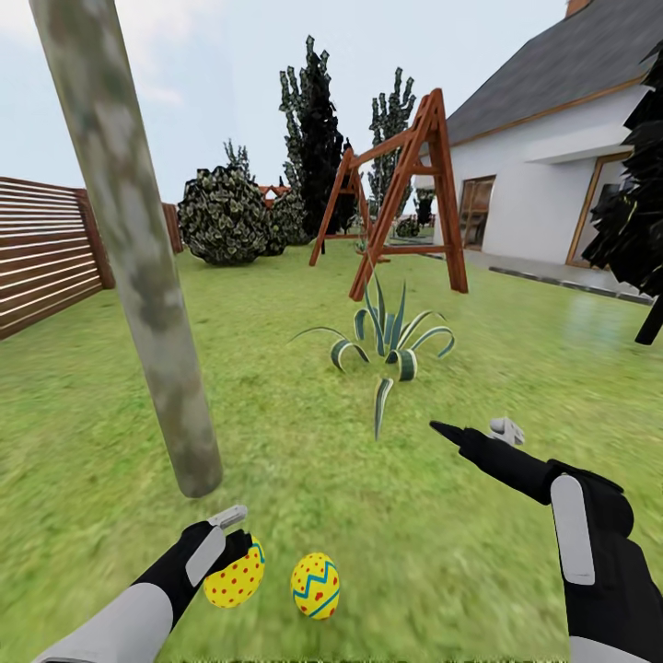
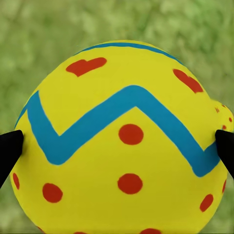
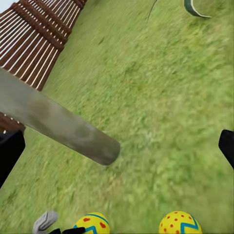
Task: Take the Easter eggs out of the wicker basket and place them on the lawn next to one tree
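Note:
My left gripper (image 1: 236,541) is shut on a yellow Easter egg (image 1: 235,578) with red dots, low over the lawn (image 1: 304,479) near the foot of the tree (image 1: 189,442). In the left wrist view the egg (image 2: 122,141) sits between both fingertips (image 2: 9,151). Another Easter egg (image 1: 315,585) lies on the grass just right of it. My right gripper (image 1: 471,427) hangs open and empty further right, above the grass. The right wrist view shows the trunk (image 3: 63,129) and both eggs (image 3: 92,224) (image 3: 179,223). The wicker basket is out of view.
A striped agave plant (image 1: 391,345) grows ahead of the eggs. Behind it stands a wooden swing frame (image 1: 405,184), with bushes (image 1: 221,216) and cypresses (image 1: 318,138). A slatted fence (image 1: 46,249) runs along the left, and a house (image 1: 552,166) stands at the right.

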Available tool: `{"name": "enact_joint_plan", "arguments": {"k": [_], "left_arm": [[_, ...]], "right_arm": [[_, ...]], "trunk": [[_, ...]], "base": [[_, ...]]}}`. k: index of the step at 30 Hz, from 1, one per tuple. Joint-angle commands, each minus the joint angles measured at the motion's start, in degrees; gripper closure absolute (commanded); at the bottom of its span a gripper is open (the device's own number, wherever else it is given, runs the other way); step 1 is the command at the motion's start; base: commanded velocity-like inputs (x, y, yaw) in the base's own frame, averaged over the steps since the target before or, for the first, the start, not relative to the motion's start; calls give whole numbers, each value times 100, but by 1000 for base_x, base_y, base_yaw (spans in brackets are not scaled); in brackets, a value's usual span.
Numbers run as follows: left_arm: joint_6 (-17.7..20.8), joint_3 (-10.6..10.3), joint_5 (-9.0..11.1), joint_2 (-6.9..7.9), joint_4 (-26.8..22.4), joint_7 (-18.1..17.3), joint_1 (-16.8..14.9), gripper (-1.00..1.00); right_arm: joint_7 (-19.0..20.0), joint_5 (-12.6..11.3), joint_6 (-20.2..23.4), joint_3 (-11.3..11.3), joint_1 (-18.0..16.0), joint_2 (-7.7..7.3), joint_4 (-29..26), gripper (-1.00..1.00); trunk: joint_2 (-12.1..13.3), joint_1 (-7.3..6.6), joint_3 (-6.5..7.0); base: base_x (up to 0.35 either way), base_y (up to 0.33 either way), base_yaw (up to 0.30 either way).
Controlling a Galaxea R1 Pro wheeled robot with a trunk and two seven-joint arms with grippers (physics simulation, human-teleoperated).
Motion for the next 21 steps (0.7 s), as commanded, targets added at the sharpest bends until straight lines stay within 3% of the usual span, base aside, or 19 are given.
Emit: {"name": "enact_joint_plan", "arguments": {"k": [1,15,21], "left_arm": [[16,-47,60,5,-12,52,-1,100],[7,-47,60,5,-12,52,-1,100],[7,-47,60,5,-53,52,-1,100]], "right_arm": [[59,43,28,-16,-8,6,-1,-100],[60,43,28,-16,-6,6,2,-100],[62,43,28,-16,-7,6,-1,-100]], "trunk": [[-5,1,-29],[-23,37,-339],[-23,37,-339]], "base": [[0,0,0],[0,0,0],[0,0,0]]}}
